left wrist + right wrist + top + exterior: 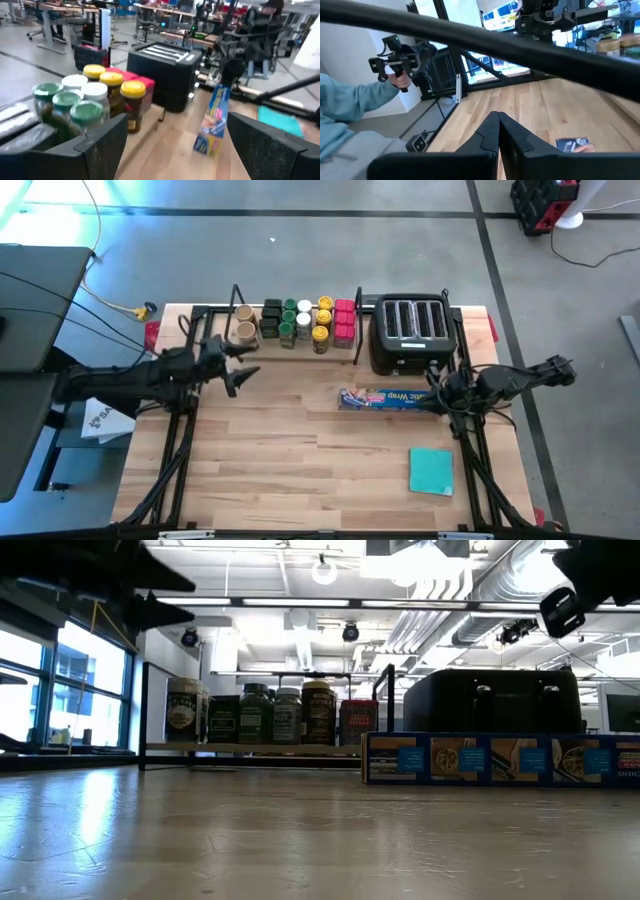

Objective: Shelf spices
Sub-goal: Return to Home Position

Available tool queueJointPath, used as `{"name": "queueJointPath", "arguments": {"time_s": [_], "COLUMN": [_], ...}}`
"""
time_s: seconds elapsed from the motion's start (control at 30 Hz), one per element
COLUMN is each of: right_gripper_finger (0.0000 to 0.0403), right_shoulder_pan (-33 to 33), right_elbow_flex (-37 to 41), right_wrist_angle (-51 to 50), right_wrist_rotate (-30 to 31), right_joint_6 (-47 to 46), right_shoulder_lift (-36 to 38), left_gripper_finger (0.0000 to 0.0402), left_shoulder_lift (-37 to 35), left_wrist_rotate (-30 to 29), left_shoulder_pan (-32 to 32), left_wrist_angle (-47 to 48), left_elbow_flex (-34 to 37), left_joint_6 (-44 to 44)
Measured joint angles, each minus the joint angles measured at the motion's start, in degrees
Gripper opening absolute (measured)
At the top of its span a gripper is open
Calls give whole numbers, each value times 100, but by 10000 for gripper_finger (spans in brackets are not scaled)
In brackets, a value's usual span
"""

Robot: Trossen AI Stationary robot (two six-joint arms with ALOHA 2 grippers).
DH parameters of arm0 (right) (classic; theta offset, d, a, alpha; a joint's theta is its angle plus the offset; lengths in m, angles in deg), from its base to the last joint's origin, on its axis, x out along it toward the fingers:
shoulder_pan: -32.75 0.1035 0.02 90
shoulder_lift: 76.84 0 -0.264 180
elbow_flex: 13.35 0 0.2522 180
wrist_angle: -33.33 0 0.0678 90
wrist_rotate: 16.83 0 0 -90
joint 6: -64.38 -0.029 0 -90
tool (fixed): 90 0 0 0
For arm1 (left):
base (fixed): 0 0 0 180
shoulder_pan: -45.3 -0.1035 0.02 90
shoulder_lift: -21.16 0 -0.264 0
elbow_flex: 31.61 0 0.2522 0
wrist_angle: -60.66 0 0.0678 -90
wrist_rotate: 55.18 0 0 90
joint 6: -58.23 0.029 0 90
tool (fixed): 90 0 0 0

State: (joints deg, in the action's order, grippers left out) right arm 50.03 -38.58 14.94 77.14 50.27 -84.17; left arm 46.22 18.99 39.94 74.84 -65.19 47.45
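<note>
At the table's rear, the spices (300, 320) stand packed on the shelf (250, 748). Left gripper (243, 368), fingers spread and empty, hangs near the shelf's left end; I judge a careless swing could clip an upright and topple jars. Right gripper (437, 393), closed on nothing, waits near the toaster (410, 330). Lids counted: three yellow, three green, two white, two tan.

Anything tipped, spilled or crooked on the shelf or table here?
Nothing stands out. The spices stand upright in tidy rows by lid colour on the shelf; no spill shows on the table.
</note>
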Motion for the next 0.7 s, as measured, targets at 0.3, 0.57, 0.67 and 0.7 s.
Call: {"name": "queueJointPath", "arguments": {"time_s": [0.3,0.57,0.67,0.7], "right_gripper_finger": [0,0,0,0], "right_shoulder_pan": [0,0,-11,-35], "right_elbow_flex": [9,338,861,1034], "right_wrist_angle": [36,628,1485,1777], "right_wrist_rotate": [113,298,186,173], "right_joint_6": [522,723,765,795], "right_shoulder_lift": [37,37,33,39], "left_gripper_finger": [332,332,332,333], "left_shoulder_lift": [-1365,-2499,-2426,-2422], "left_wrist_rotate": [-96,-272,-172,-155], "left_shoulder_pan": [128,142,142,142], "left_wrist_angle": [-131,-265,-431,-393], "left_elbow_flex": [1121,1874,1920,1920], "left_joint_6": [-563,-644,-636,-592]}}
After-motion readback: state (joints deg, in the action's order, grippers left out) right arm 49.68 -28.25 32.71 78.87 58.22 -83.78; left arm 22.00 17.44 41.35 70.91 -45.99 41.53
